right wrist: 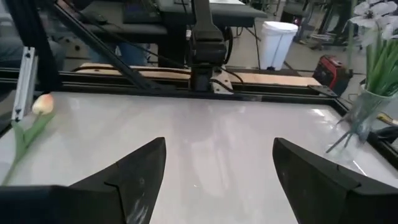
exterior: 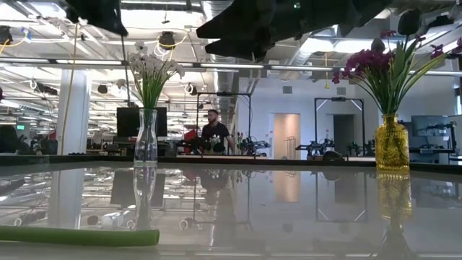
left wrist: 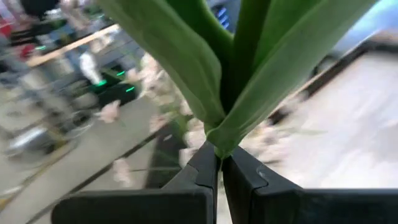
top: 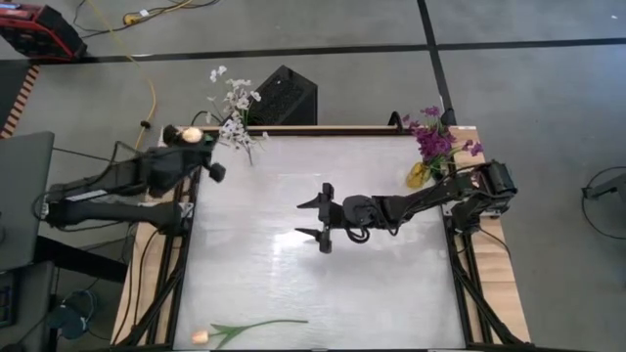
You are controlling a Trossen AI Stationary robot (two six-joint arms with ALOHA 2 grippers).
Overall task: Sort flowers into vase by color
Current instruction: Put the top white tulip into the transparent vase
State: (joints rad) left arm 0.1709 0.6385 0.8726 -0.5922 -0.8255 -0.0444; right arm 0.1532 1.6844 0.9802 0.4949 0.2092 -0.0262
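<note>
Green tulip stem [left wrist: 239, 68] pinched tight in the left gripper [top: 213, 168] at ten o'clock.
Right gripper [top: 320, 217] spread wide, holding nothing, over table [top: 391, 284] centre.

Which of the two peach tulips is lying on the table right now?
The peach tulip with a green stem at the table's near edge lies flat, untouched. The other peach tulip is held aloft in the left pincer, beside the clear glass vase of white flowers.

A table [top: 391, 293] with one vase [top: 235, 132] at its far left corner and another vase [top: 419, 174] at its far right corner. A single tulip [top: 249, 330] lies on the near edge, toward the left.
</note>
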